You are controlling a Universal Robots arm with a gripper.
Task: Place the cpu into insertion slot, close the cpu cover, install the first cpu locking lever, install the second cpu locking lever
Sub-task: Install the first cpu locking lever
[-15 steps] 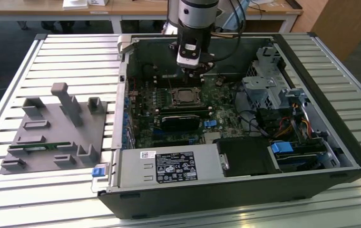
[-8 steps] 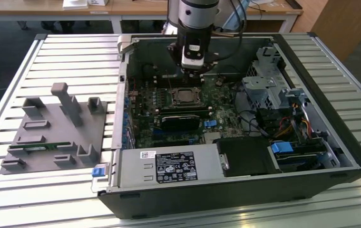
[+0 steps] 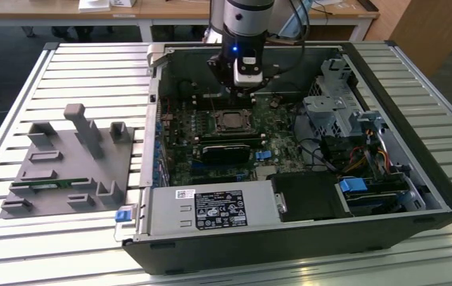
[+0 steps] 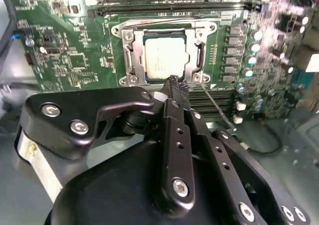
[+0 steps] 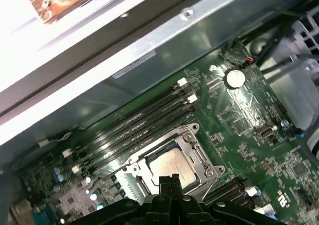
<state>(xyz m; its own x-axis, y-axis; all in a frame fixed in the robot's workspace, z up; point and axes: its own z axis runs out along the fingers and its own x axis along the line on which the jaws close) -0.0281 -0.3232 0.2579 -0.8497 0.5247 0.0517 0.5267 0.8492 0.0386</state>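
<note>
Second wrist view: cpu [image 4: 164, 57] is seated in the slot [image 4: 127, 78], so nothing is carried.
Cover [image 4: 197, 35]: laid flat over the cpu, framing it.
Hand [image 4: 173, 81]: closed and empty, held at the slot's edge, judged for pressing.

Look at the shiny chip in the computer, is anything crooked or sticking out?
Yes, one thing. The cpu lies flat and square under the cpu cover, but a thin wire lever sticks out at an angle from the cover's corner instead of lying along it. The end effector hovers close by.
</note>
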